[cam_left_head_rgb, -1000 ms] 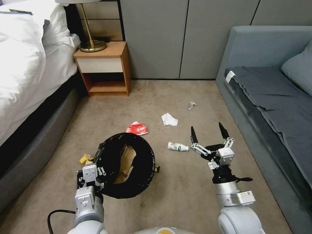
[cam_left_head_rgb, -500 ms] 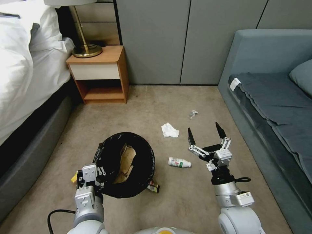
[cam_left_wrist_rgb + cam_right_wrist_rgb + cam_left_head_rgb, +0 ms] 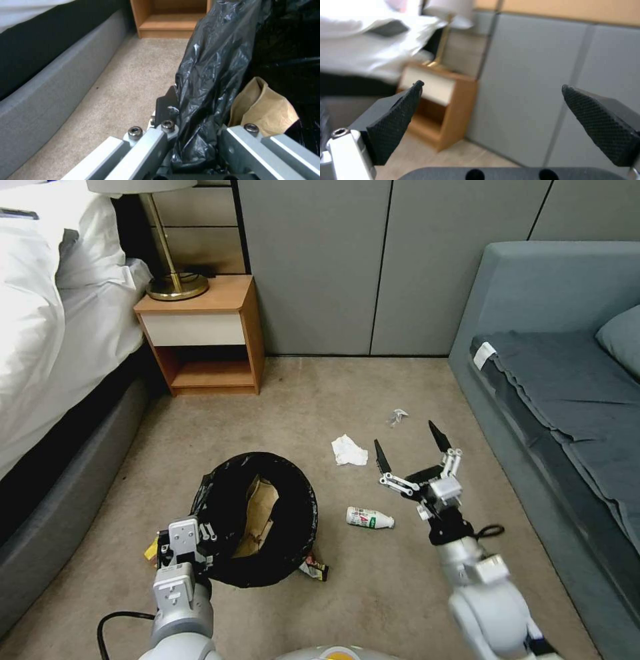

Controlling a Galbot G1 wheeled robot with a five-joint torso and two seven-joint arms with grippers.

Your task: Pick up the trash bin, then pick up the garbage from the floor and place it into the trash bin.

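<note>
While my left pincer [image 3: 200, 533] stays clamped on the left rim of the trash bin [image 3: 257, 517] (black liner pinched between its fingers, a brown paper bag [image 3: 263, 110] inside), I hold the bin tilted above the floor [image 3: 300, 393] near the bed [image 3: 47, 333]. My right pincer [image 3: 408, 447] hangs spread wide and empty over the carpet, above a small white bottle [image 3: 369, 518] lying beside the bin. Beyond it on the floor sit a crumpled white tissue [image 3: 349, 450] and a small clear scrap [image 3: 397, 415], well apart from the nightstand [image 3: 200, 337], while a wrapper [image 3: 313, 569] peeks out under the bin's edge.
</note>
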